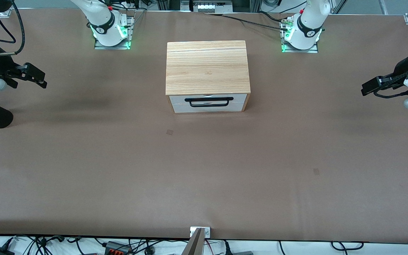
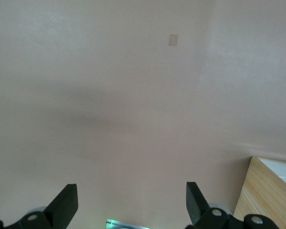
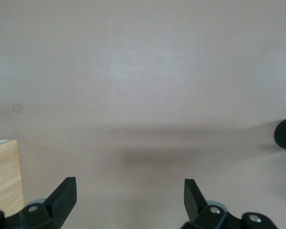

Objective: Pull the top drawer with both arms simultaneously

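The wooden box point(image 1: 208, 67) stood at upper centre of the front view on the brown tabletop point(image 1: 204, 170). Its top drawer point(image 1: 209, 99), white-fronted with a black bar handle point(image 1: 209, 102), was closed. The right gripper point(image 1: 30, 76) hung at the frame's left edge, the left gripper point(image 1: 375, 86) at its right edge; both had fingers spread apart, holding nothing, well apart from the box.

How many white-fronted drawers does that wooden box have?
2, both shut, stacked in the light wooden box: the top drawer with the black bar handle, and a second white drawer directly beneath it. No others show.
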`<action>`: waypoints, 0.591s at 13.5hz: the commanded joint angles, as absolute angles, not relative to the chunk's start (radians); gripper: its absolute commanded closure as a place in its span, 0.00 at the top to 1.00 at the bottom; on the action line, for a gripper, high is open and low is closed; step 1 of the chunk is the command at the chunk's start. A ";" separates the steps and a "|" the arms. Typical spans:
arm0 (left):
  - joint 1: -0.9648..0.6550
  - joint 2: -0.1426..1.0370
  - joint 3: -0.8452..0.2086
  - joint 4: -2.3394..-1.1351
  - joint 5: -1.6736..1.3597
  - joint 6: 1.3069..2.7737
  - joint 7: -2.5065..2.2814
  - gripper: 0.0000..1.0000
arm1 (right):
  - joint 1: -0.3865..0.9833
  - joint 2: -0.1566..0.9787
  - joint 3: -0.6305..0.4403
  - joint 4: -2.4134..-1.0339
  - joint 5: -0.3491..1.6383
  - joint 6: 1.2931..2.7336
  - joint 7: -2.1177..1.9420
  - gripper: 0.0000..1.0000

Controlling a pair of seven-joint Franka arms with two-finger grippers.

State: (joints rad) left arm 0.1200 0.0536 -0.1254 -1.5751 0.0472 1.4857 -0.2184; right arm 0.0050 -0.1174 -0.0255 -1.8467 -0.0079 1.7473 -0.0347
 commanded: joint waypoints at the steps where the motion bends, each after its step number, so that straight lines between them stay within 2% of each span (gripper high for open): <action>1: 0.129 0.048 -0.129 -1.572 0.013 1.488 -0.175 1.00 | -0.006 -0.133 -0.014 -1.845 -0.020 1.732 -0.032 1.00; 8: 0.129 0.051 -0.130 -1.568 -0.008 1.488 -0.143 1.00 | -0.011 -0.117 -0.015 -1.847 -0.018 1.727 -0.021 1.00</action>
State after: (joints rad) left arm 0.1205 0.0543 -0.1262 -1.5749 0.0125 1.5002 -0.1605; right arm 0.0043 -0.1155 -0.0256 -1.8471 -0.0079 1.7394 -0.0347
